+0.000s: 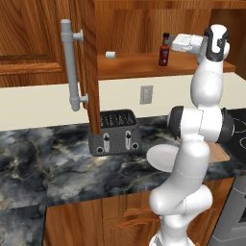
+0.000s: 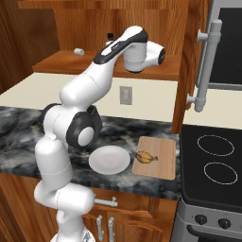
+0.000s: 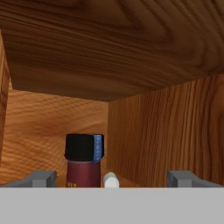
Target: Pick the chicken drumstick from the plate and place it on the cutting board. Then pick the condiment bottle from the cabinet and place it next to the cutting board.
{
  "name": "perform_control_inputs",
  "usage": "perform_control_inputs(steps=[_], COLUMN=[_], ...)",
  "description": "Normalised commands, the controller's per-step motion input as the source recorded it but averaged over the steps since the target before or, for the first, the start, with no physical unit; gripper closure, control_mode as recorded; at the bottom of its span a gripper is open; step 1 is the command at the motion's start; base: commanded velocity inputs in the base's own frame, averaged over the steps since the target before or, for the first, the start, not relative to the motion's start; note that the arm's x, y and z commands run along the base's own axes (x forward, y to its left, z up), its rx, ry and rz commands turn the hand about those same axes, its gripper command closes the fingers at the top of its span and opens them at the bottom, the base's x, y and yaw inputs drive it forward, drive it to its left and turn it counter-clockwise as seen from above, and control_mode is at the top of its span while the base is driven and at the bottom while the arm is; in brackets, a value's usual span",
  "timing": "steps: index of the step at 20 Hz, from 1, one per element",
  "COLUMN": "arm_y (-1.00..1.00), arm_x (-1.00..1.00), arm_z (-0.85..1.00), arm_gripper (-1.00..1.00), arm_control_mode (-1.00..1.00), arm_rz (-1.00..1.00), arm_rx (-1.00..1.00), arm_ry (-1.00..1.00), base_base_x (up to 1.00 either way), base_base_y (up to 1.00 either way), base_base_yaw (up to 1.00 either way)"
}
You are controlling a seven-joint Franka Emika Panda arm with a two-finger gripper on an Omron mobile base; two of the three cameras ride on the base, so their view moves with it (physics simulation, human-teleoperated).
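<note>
Done: chicken drumstick [image 2: 146, 157] lies on cutting board [image 2: 163, 166], plate [image 2: 109, 159] bare | Gripper [image 3: 113, 178]: spread wide, holding nothing | Condiment bottle [image 3: 84, 161]: just ahead between the fingers, on cabinet [image 1: 144, 61] shelf | Left: grasp, place beside board

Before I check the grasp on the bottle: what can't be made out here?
- Bottle label: too small in the left base view; cut off at the bottom in the hand view.
- Bottle in the right base view: arm hides all but the cap.
- Cutting board, left base view: mostly behind the arm.
</note>
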Motion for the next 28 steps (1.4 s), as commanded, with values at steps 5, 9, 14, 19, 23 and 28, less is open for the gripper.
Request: perform_control_inputs(steps=[5, 9, 14, 19, 23, 28], arm_y=[0.0, 0.0, 0.0, 0.01, 0.09, 0.13], arm_x=[0.0, 0.0, 0.0, 0.0, 0.0, 0.0], arm_z=[0.0, 0.0, 0.0, 0.0, 0.0, 0.0], arm_gripper=[-1.0, -1.0, -1.0, -1.0, -1.0, -1.0], arm_control_mode=[-1.0, -1.0, -1.0, -1.0, -1.0, -1.0], arm_rz=[0.0, 0.0, 0.0, 0.0, 0.02, 0.03], arm_rx=[0.0, 0.0, 0.0, 0.0, 0.0, 0.0], arm_ry=[0.0, 0.0, 0.0, 0.0, 0.0, 0.0], base_base_x=[0.0, 0.0, 0.0, 0.0, 0.0, 0.0], base_base_y=[0.0, 0.0, 0.0, 0.0, 0.0, 0.0], base_base_yaw=[0.0, 0.0, 0.0, 0.0, 0.0, 0.0])
